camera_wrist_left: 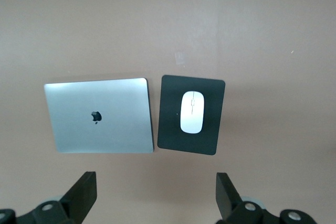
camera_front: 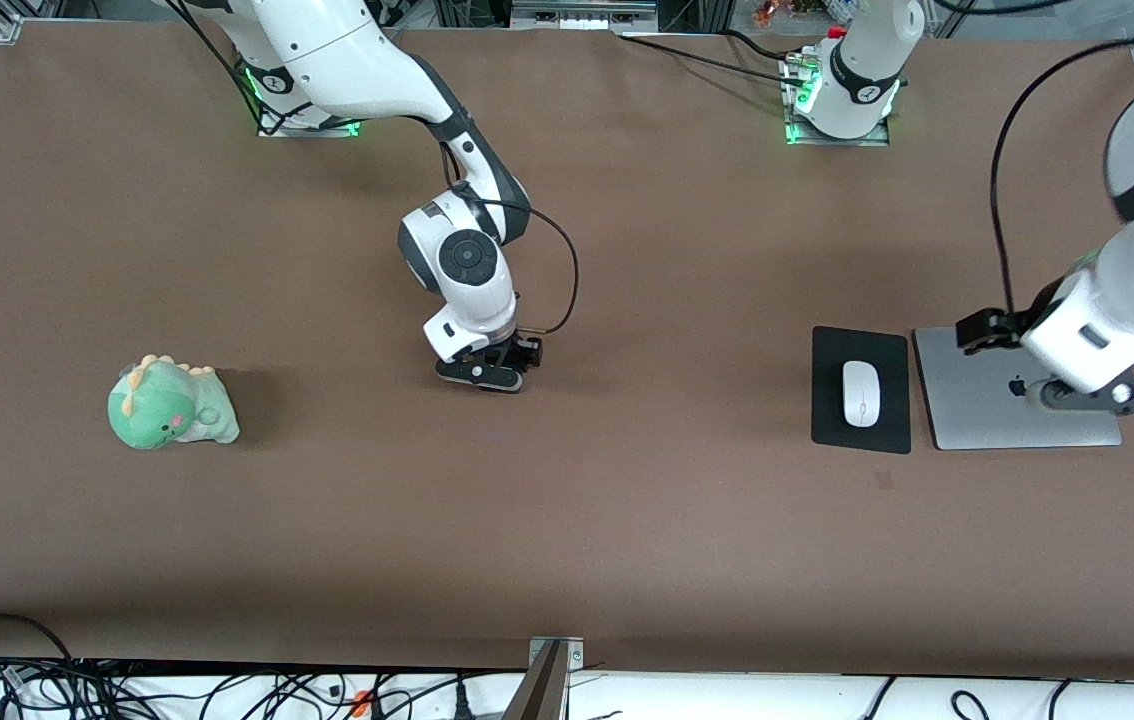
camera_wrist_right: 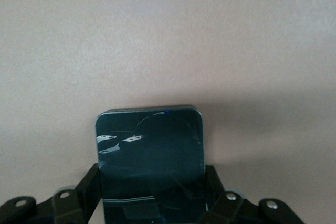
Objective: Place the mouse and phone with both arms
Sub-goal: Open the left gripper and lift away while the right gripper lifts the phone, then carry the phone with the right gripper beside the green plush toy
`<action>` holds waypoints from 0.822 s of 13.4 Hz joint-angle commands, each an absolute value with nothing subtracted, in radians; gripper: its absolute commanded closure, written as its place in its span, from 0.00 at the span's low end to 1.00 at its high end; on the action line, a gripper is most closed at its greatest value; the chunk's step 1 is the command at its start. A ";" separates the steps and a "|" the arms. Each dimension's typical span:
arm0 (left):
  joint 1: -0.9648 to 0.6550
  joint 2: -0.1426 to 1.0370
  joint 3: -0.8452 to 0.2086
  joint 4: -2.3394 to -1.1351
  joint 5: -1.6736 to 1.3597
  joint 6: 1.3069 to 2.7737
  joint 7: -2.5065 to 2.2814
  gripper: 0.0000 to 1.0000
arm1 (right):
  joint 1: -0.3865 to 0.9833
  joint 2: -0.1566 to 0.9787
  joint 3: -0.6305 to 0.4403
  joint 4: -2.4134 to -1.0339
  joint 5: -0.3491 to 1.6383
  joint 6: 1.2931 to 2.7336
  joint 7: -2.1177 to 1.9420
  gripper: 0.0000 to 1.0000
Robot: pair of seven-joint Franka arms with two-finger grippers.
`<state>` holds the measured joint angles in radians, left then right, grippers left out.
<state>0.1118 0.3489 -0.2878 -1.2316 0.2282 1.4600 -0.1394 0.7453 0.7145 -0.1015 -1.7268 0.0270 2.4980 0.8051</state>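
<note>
The right arm comes from its base at the top of the front view, bends at the elbow and points its wrist straight down over the middle of the brown table (camera_front: 627,520); its black two-finger right gripper (camera_front: 487,372) sits low over the tabletop, the fingers (camera_wrist_right: 86,190) pinching the small black rounded-corner glossy phone (camera_wrist_right: 150,156) by its two side edges; in the right wrist view the phone stands out from the jaws over bare table, and whether it touches the surface cannot be told; the left arm reaches out at its own end of the table, its forearm slanting down over the closed silver laptop (camera_front: 987,400); the black left gripper (camera_wrist_left: 155,198) hangs above the laptop with its fingers (camera_wrist_left: 84,192) spread wide and holding nothing; the small white oval glossy mouse (camera_front: 861,393) lies in the middle of the flat black rectangular mouse pad (camera_front: 832,355), which lies just beside the laptop, toward the right arm's end; a green dinosaur plush toy (camera_front: 170,404) sits well apart, near the right arm's end of the table.
</note>
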 commanded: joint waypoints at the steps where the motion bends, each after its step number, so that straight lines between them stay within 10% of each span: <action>1: 0.114 0.327 -0.293 -1.218 0.215 1.442 -0.126 0.00 | 0.749 0.632 -0.161 -1.741 0.011 2.395 0.702 0.63; 7: -0.017 0.093 -0.004 -1.536 -0.007 1.624 -0.120 0.00 | 0.606 0.463 -0.284 -1.860 0.063 2.290 0.200 0.62; 11: -0.028 -0.049 -0.033 -1.743 0.050 1.709 -0.101 0.00 | 0.491 0.448 -0.284 -1.976 0.161 2.380 -0.046 0.60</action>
